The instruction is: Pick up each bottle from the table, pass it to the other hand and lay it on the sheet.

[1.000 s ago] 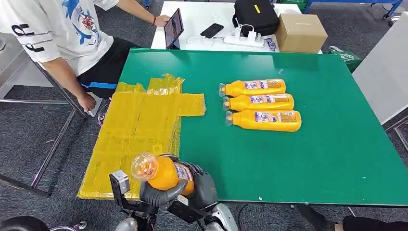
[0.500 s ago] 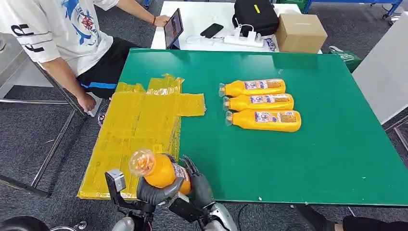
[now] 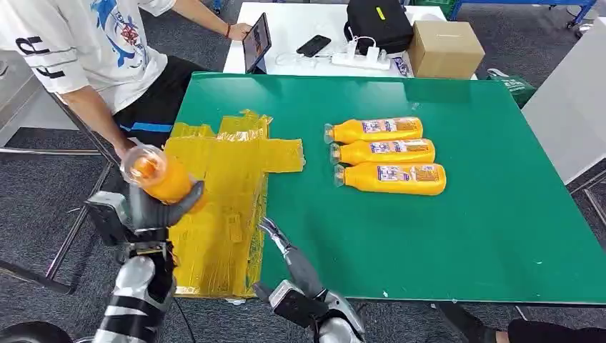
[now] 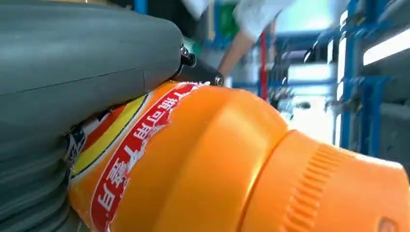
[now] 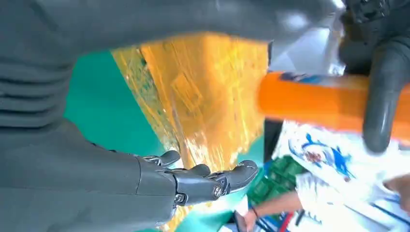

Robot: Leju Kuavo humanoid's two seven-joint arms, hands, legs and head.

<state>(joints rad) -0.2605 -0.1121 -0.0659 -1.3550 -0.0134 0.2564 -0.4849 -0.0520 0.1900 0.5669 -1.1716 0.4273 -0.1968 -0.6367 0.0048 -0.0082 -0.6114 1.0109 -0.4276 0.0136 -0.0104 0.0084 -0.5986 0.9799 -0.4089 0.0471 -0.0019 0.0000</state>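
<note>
My left hand [image 3: 154, 209] grips an orange bottle [image 3: 156, 174] with a clear cap, raised above the left edge of the yellow sheet [image 3: 214, 193]. The same bottle [image 4: 203, 159] looms close in the left wrist view, under my grey thumb. In the right wrist view the bottle [image 5: 309, 99] appears as an orange bar beyond my right hand [image 5: 193, 181]. My right hand [image 3: 289, 257] is open with fingers stretched out, high over the table's front edge beside the sheet. Three more orange bottles [image 3: 382, 153] lie side by side on the green table [image 3: 464, 236].
A person in a white shirt [image 3: 78, 43] sits at the table's left, one hand [image 3: 125, 151] near the sheet's far left side. A white table behind holds a tablet [image 3: 257, 41], phone [image 3: 314, 45], black bag [image 3: 375, 25] and cardboard box [image 3: 444, 48].
The left hand has carried the bottle up and to the left, away from the right hand. The right hand has let go and now has its fingers spread.
</note>
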